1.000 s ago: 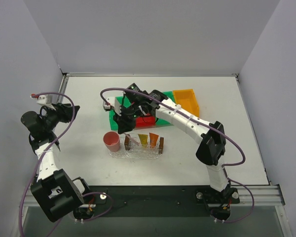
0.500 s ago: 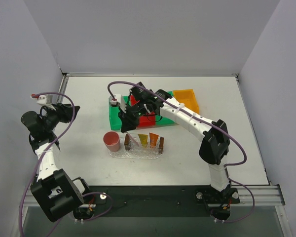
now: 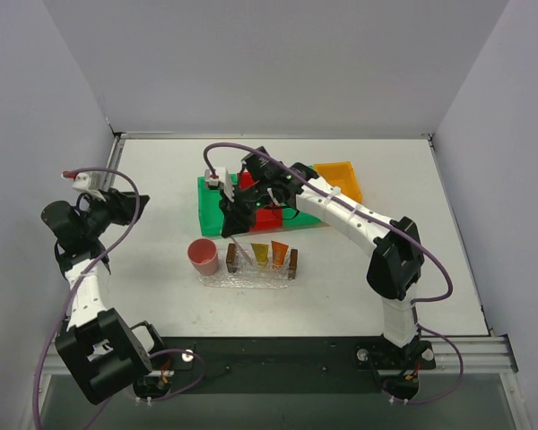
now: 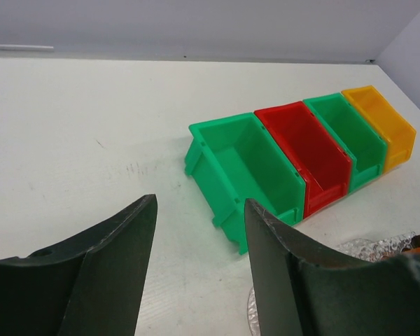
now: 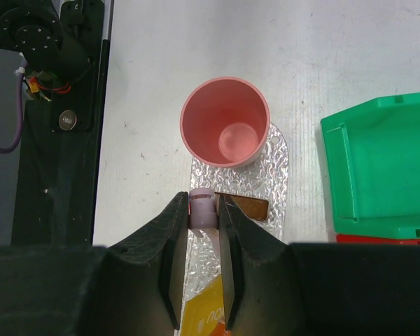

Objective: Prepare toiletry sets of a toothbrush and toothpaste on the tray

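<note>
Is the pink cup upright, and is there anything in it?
Upright and empty: the right wrist view looks down into the pink cup, showing its full round rim and bare bottom.

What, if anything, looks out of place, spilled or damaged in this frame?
Nothing stands out. Nothing is spilled or broken: the cup stands upright and empty at one end of the clear mat, both toothpaste tubes sit in the tray, and the right end effector is closed on the toothbrush close by the tray.
</note>
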### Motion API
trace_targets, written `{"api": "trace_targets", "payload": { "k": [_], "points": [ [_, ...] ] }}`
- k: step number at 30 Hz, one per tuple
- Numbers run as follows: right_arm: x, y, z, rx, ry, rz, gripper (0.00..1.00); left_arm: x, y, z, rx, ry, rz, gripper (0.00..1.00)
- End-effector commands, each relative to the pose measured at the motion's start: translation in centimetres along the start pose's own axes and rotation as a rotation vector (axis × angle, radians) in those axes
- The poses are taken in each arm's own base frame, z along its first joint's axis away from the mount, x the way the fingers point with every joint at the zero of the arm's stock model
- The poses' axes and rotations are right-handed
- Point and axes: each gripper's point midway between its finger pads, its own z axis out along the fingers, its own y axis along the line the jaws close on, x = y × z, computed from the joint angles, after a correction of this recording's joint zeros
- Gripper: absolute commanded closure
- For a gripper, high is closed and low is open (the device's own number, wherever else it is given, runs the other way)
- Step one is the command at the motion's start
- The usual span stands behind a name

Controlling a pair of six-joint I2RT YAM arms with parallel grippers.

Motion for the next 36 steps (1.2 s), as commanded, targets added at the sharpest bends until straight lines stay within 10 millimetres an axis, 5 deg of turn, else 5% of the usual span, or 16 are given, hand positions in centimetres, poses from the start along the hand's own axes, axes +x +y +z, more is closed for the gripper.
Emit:
{"api": "trace_targets", "payload": {
  "k": [1, 36],
  "points": [
    [-2.4, 1.0, -1.1, -0.022, -0.077, -0.048, 1.00, -0.6, -1.8, -0.1, 0.057, 0.022, 0.090, 0.37],
    [-0.8, 3.2, 1.6, -0.116, -0.044, -0.077, 1.00, 1.7, -3.2, -0.8, 0.127, 0.078, 0.136, 0.37]
  ]
}}
